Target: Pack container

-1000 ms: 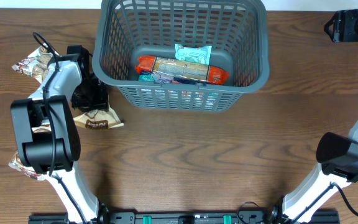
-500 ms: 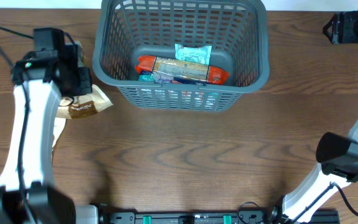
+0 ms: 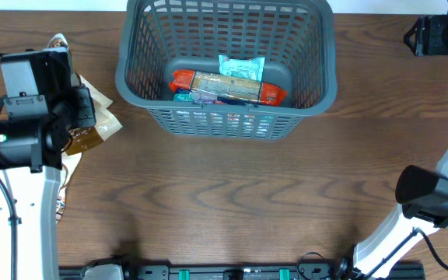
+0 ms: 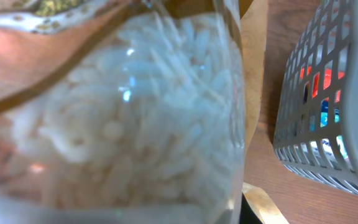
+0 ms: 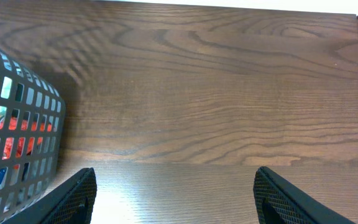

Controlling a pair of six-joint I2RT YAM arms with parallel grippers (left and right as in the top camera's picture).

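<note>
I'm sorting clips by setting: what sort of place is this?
Likely a robotics lab bench: a left arm and right arm at a wooden table, with a grey basket holding snack packets.

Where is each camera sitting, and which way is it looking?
Overhead: above the table, facing straight down on the basket; the left arm, by a packet, and the right arm both show.
Left wrist: on the left arm, pressed close against the packet; its own fingers are hidden.
Right wrist: on the right arm, facing down at bare table; its open right gripper shows at the bottom.
Shared: all three see the basket; overhead and left wrist both see the packet.
</note>
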